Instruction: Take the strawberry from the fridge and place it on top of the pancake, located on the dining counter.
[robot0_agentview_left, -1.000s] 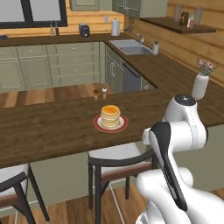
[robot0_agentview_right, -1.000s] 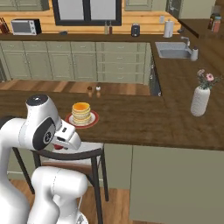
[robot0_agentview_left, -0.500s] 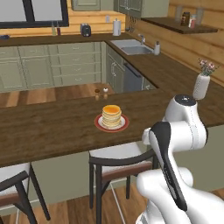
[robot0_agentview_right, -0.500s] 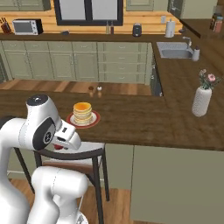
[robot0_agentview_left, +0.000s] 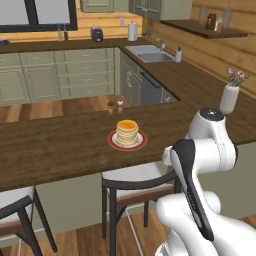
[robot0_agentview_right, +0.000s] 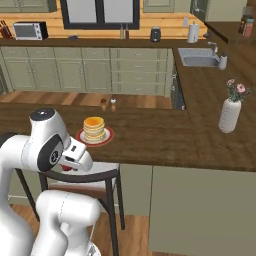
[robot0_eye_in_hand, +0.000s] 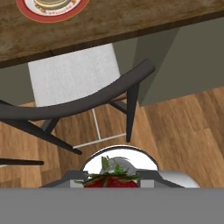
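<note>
Presently fingers clenched on the strawberry (robot0_eye_in_hand: 111, 179), held low over the stool (robot0_eye_in_hand: 74, 78); pancake (robot0_eye_in_hand: 52, 3) lies ahead and higher on the surface (robot0_eye_in_hand: 131, 19).

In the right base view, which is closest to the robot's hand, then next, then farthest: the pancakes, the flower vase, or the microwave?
From the gripper, below the counter's near edge:
1. Pancake, just beyond it on the counter.
2. Flower vase, far right on the counter.
3. Microwave, back left by the wall.
</note>
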